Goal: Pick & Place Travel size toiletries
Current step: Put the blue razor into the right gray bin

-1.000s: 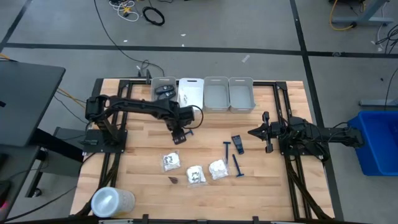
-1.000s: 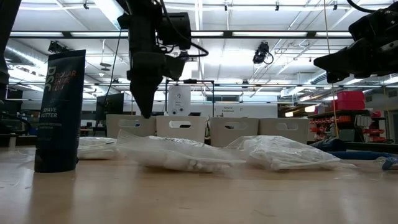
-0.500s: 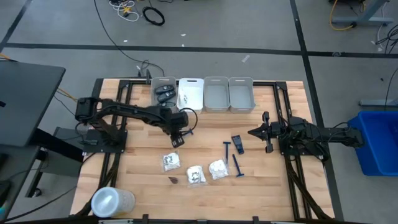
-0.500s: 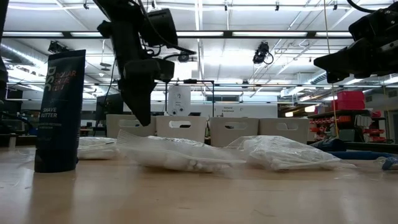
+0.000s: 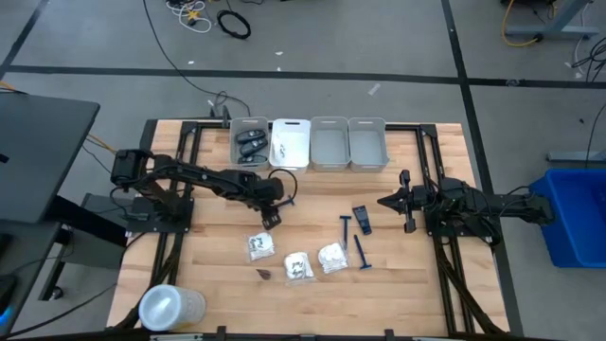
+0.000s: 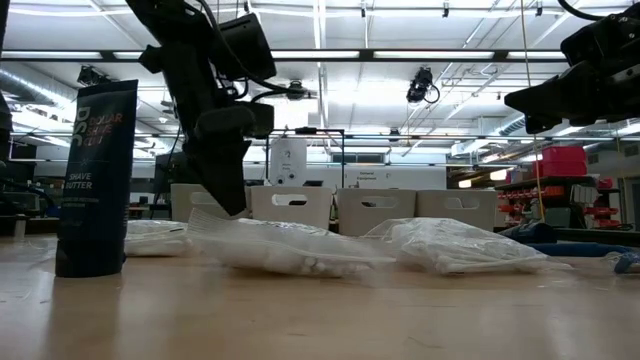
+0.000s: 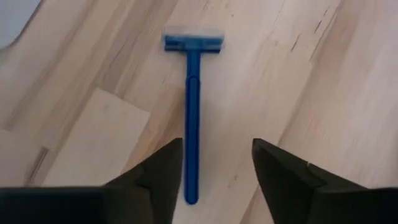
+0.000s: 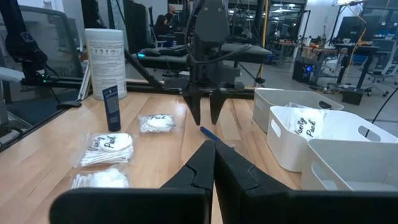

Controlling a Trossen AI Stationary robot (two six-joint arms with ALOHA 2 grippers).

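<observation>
Hovering low over the wooden worktop [image 5: 218,275], the left gripper [image 7: 217,168] spreads its fingers apart around the handle of a blue razor [image 7: 192,112] lying flat, gripping nothing, while the right gripper [image 5: 386,202] waits with fingers closed, empty.

From above we look straight down on the whole table [image 5: 218,256] and both arms. At table-top height we look level across it, close behind a crinkly packet [image 6: 285,250], toward the row of bins [image 6: 335,210] and the room beyond. From the left wrist we look down, very near, on a blue razor [image 7: 191,106] lying on the wood. From the right wrist we look across the table at the left arm, sharing the razor [image 8: 211,134] and the bins [image 8: 305,134].
</observation>
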